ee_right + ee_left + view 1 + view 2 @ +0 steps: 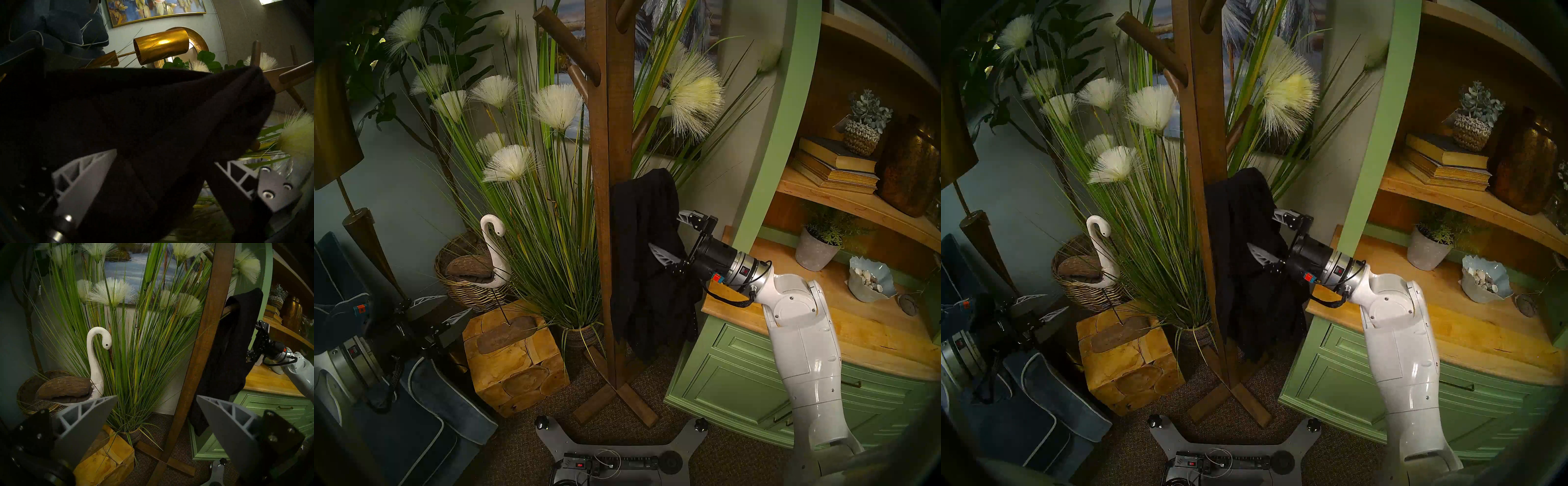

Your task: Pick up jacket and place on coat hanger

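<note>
The black jacket [643, 264] hangs limp from a low peg on the right side of the wooden coat stand [607, 203]. It also shows in the head right view [1239, 278], the left wrist view [229, 353] and the right wrist view [136, 110]. My right gripper [665, 230] is open, its fingers spread against the jacket's right side, with a fold of fabric lying between them [165, 157]. My left gripper [458, 303] is open and empty, low at the left and well clear of the stand [203, 344].
A green cabinet [738, 373] with a wooden top stands just right of the stand, under my right arm. Tall grass plants [544, 203], a white swan figure [493, 244], a wood block [514, 359] and a brass lamp [334, 135] stand at the left.
</note>
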Motion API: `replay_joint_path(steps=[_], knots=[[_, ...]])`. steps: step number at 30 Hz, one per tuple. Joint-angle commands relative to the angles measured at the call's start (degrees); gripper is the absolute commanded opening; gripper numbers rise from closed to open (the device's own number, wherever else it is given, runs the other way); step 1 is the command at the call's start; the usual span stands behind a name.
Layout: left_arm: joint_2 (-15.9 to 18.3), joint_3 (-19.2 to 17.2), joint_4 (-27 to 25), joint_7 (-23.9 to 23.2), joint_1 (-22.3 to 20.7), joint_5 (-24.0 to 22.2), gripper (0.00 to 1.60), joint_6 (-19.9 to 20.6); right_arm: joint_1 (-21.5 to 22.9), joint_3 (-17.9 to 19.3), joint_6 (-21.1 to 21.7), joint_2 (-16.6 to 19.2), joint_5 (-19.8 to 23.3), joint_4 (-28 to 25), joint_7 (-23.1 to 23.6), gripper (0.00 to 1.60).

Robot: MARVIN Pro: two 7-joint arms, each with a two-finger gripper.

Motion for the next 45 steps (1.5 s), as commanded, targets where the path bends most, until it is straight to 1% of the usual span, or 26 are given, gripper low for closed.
replay_joint_path(steps=[1,3,4,5,8,9,10,11,12,13,15,16,17,18,21,22,23,24,27,28,29,34,37,41,42,45], knots=[[-0.01,-0.09,-1.11,-0.72,-0.21,-0.89,1.60,0.04,-7.12,2.21,0.10,0.33,2.88,0.62,-1.53,1.60],[0.00,-0.06,-1.09,-0.68,-0.22,-0.83,1.60,0.02,-8.40,3.98,0.10,0.70,4.70,2.51,-1.37,1.60],[0.00,-0.06,-1.09,-0.68,-0.22,-0.83,1.60,0.02,-10.32,4.65,0.10,1.04,5.49,1.82,-2.02,1.60],[0.00,-0.05,-1.08,-0.67,-0.22,-0.81,1.60,0.02,-9.50,5.20,0.10,0.91,6.36,3.30,-2.07,1.60],[0.01,-0.03,-1.06,-0.63,-0.23,-0.76,1.60,0.00,-13.71,7.44,0.10,0.88,9.74,1.09,-5.09,1.60],[0.02,-0.01,-1.03,-0.60,-0.24,-0.71,1.60,-0.01,-11.87,8.12,0.10,0.13,10.78,2.37,-5.04,1.60],[0.03,0.00,-1.02,-0.58,-0.24,-0.69,1.60,-0.02,-14.78,8.87,0.10,0.27,12.15,0.08,-6.21,1.60],[0.04,0.03,-0.99,-0.54,-0.24,-0.64,1.60,-0.03,-15.63,9.76,0.10,-0.24,13.77,-0.89,-7.00,1.60],[0.05,0.04,-0.98,-0.53,-0.25,-0.62,1.60,-0.03,-14.93,10.37,0.10,-0.58,14.70,-0.72,-6.94,1.60],[0.06,0.05,-0.95,-0.49,-0.25,-0.57,1.60,-0.04,-17.37,11.11,0.10,-0.85,16.66,-2.44,-8.26,1.60],[0.08,0.08,-0.88,-0.43,-0.26,-0.48,1.60,-0.06,-17.44,12.33,0.10,-1.38,18.31,-2.67,-8.92,1.60],[0.09,0.10,-0.86,-0.41,-0.26,-0.45,1.60,-0.06,-18.86,13.07,0.10,-2.00,20.18,-3.81,-9.74,1.60],[0.09,0.10,-0.86,-0.41,-0.26,-0.45,1.60,-0.06,-18.86,13.07,0.10,-2.00,20.18,-3.81,-9.74,1.60],[0.10,0.11,-0.83,-0.38,-0.27,-0.40,1.60,-0.07,-20.54,14.06,0.10,-3.17,23.04,-5.04,-10.67,1.60],[0.11,0.13,-0.78,-0.35,-0.28,-0.33,1.60,-0.07,-22.72,14.74,0.10,-5.32,27.05,-5.96,-11.71,1.60],[0.11,0.14,-0.75,-0.33,-0.28,-0.30,1.60,-0.08,-24.40,14.75,0.10,-6.11,28.71,-6.46,-12.45,1.60],[0.12,0.15,-0.72,-0.31,-0.28,-0.26,1.60,-0.08,-24.28,14.73,0.10,-6.99,29.90,-6.15,-12.75,1.60],[0.12,0.15,-0.72,-0.31,-0.28,-0.26,1.60,-0.08,-24.28,14.73,0.10,-6.99,29.90,-6.15,-12.75,1.60],[0.13,0.16,-0.67,-0.29,-0.28,-0.22,1.60,-0.09,-26.69,14.50,0.10,-8.91,34.18,-7.51,-14.09,1.60],[0.14,0.16,-0.65,-0.28,-0.28,-0.20,1.60,-0.09,-28.06,14.17,0.10,-9.47,35.61,-8.10,-14.51,1.60],[0.14,0.17,-0.65,-0.28,-0.28,-0.19,1.60,-0.09,-27.81,13.98,0.10,-10.12,36.76,-8.26,-14.63,1.60],[0.15,0.18,-0.61,-0.27,-0.29,-0.14,1.60,-0.10,-32.05,11.97,0.10,-13.13,43.23,-11.66,-16.18,1.60],[0.14,0.18,-0.63,-0.29,-0.30,-0.15,1.60,-0.10,-34.00,10.67,0.10,-14.11,46.93,-13.25,-16.59,1.60],[0.14,0.17,-0.71,-0.35,-0.31,-0.20,1.60,-0.10,-37.63,8.59,0.10,-15.19,53.12,-16.42,-17.22,1.60],[0.13,0.16,-0.73,-0.37,-0.31,-0.21,1.60,-0.09,-37.70,8.22,0.10,-15.27,54.35,-16.24,-17.21,1.60],[0.12,0.15,-0.78,-0.41,-0.32,-0.26,1.60,-0.09,-40.25,6.86,0.10,-15.27,58.59,-18.51,-17.21,1.60]])
